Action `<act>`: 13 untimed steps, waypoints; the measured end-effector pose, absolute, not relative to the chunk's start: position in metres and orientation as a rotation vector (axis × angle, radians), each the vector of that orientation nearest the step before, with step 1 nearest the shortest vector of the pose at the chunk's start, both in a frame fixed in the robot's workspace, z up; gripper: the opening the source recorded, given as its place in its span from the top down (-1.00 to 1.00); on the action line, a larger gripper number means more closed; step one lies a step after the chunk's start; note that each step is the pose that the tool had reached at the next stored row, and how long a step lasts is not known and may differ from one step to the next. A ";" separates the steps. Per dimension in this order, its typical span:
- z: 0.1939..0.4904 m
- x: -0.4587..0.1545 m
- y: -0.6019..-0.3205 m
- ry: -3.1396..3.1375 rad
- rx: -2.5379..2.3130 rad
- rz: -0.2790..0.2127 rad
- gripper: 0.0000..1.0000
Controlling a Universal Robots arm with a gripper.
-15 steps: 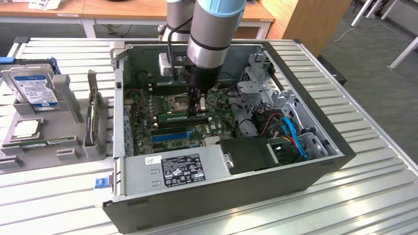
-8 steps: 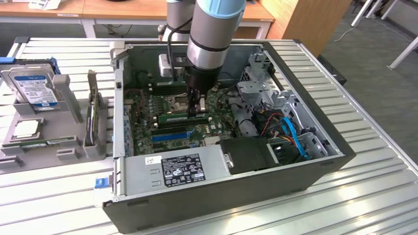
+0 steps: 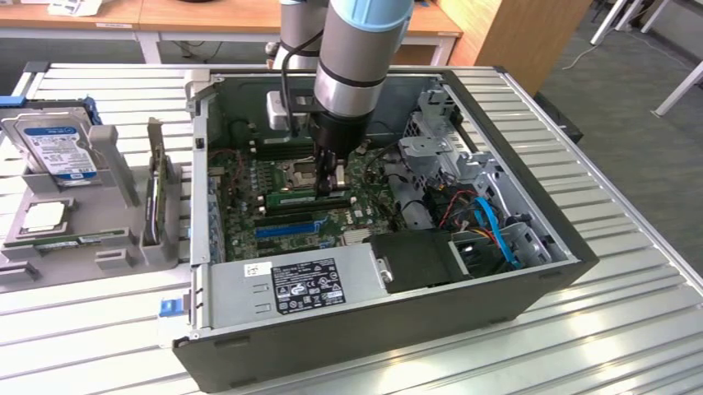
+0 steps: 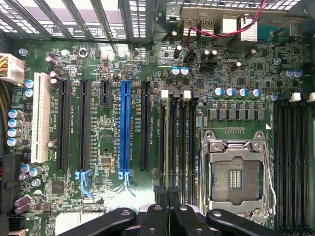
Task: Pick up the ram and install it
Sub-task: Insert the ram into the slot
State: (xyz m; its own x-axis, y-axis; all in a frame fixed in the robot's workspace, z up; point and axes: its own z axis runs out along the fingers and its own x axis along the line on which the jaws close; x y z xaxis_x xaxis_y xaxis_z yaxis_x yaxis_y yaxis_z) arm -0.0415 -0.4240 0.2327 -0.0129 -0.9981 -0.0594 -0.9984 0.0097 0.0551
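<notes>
My gripper [image 3: 329,183] reaches straight down into the open computer case [image 3: 549,255], over the green motherboard [image 3: 244,185]. It is shut on the ram [image 3: 295,198], a narrow green stick held on edge along the memory slots beside the CPU socket [image 3: 295,171]. In the wrist view the ram [image 4: 166,147] shows edge-on as a thin dark line running out from my gripper [image 4: 166,199], in line with the leftmost of the white-clipped memory slots [image 4: 179,137]. Whether it is seated in the slot I cannot tell.
The CPU socket [image 4: 236,172] lies next to the memory slots, and a blue expansion slot [image 4: 124,128] on their other side. The power supply [image 3: 296,284], drive cage [image 3: 439,156] and cables [image 3: 489,226] crowd the case. A hard drive [image 3: 61,144] stands in a grey holder [image 3: 110,247] at the exterior view's left.
</notes>
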 end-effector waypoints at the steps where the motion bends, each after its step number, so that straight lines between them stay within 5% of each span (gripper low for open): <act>1: 0.233 -0.041 -0.424 2.230 -2.204 0.127 0.77; 13: 0.233 -0.041 -0.425 2.230 -2.205 0.127 0.77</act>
State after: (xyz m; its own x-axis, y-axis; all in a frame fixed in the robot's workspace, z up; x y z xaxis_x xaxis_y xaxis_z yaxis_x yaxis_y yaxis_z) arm -0.0414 -0.4253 0.2326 -0.0130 -0.9982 -0.0591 -0.9984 0.0097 0.0553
